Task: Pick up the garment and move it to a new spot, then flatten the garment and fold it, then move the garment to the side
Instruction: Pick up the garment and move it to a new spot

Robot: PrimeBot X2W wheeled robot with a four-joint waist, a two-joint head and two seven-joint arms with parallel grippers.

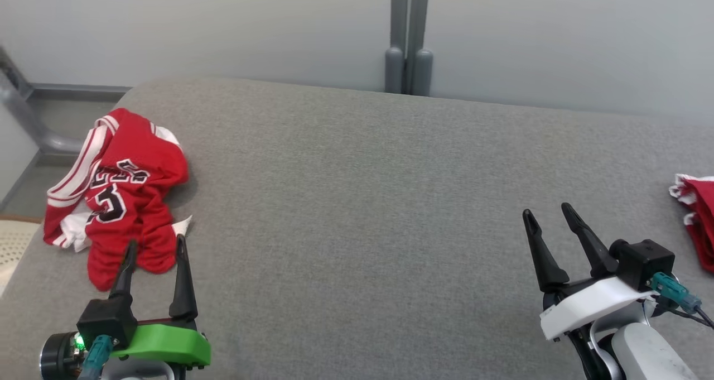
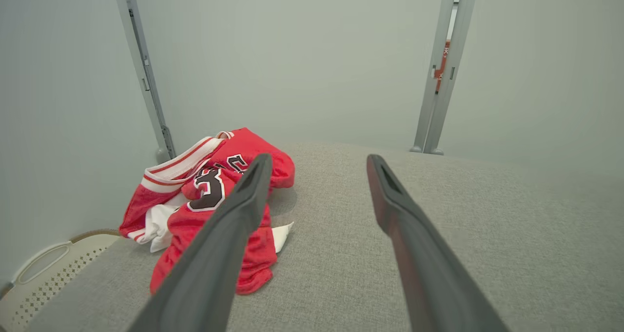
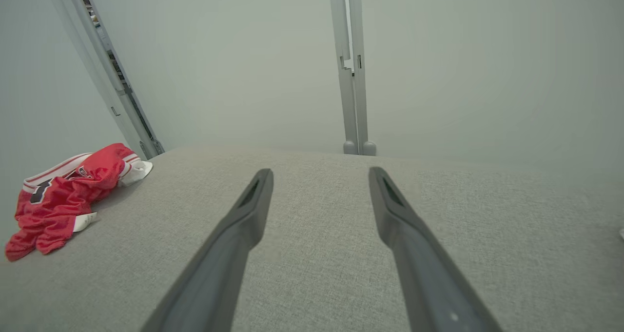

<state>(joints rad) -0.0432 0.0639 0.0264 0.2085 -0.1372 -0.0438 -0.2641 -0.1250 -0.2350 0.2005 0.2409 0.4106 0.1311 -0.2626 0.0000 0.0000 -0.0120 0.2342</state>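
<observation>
The grey padded bench [image 1: 357, 201] is mostly bare across its middle, which leaves open room for a new spot and for spreading cloth out.

The garment [image 1: 122, 190], a red jersey with white trim and black numbering, lies crumpled in a heap at the bench's far left corner, near the edge. It has not been lifted, flattened or folded, so I judge the task to be at its very start, with every step left to do: the pick-up, the move, the flattening, the fold and the set-aside.

A second bit of red and white cloth [image 1: 700, 218] sits at the right edge. It is cut off by the frame, so I cannot tell what it is.

The left tool [image 1: 155, 245] has its fingers spread wide and holds nothing. Its tips point at the near hem of the jersey, and they may or may not touch it.

The right tool [image 1: 546, 210] is also spread and empty, over bare bench and well apart from the jersey.
</observation>
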